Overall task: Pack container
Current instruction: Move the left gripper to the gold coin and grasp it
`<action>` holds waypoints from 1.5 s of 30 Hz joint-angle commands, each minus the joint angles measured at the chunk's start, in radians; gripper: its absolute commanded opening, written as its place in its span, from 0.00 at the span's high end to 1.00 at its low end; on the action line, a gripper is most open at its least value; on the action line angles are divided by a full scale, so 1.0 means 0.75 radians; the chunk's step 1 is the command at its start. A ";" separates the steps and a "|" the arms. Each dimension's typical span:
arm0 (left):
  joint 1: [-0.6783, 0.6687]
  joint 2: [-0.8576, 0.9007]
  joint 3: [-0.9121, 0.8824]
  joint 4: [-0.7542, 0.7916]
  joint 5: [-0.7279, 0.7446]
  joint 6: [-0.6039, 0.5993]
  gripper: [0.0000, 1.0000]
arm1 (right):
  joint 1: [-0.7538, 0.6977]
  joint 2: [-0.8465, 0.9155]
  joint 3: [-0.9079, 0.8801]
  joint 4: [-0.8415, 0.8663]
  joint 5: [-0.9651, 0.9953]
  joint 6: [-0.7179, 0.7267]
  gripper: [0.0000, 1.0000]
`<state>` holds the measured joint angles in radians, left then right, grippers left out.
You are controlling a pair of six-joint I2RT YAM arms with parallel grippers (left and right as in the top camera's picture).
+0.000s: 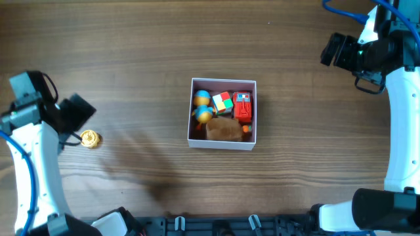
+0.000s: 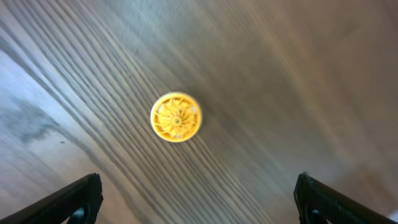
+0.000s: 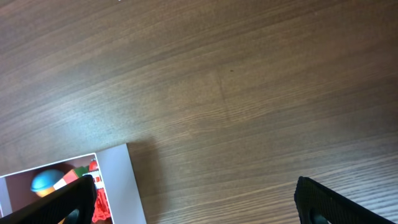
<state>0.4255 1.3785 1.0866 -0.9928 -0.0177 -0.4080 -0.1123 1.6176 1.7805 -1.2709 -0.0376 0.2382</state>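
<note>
Rt wrist view: container [image 3: 124,186] cut by bottom & left edges; one corner w/ few toys [image 3: 46,180] seen. Left hand [image 2: 198,183] & right hand [image 3: 194,183]: fingers cropped at bottom edge. Counter [image 2: 298,74] grain blurred, left wrist view. Overhead: gold item [image 1: 90,138] too small to ID.

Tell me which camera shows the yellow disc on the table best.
Left wrist: the yellow disc sits large and near centre, its spoked face readable. Overhead shows it only as a small gold blob far left of the container. Right wrist misses it entirely.

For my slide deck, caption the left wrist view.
Open left gripper above a round yellow spoked disc on the brown wooden table.
</note>
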 commanded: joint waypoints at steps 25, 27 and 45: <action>0.012 0.435 -0.250 0.499 -0.114 0.005 0.00 | 0.003 0.018 -0.012 -0.002 -0.012 -0.009 0.00; 0.012 0.435 -0.250 0.512 -0.114 0.005 0.00 | 0.003 0.018 -0.012 -0.002 -0.012 -0.009 0.00; 0.012 0.526 -0.251 0.516 -0.112 0.005 0.02 | 0.003 0.018 -0.012 -0.002 -0.012 -0.009 0.00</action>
<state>0.4274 1.7279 0.9138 -0.5980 -0.0902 -0.4080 -0.1123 1.6176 1.7805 -1.2720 -0.0376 0.2382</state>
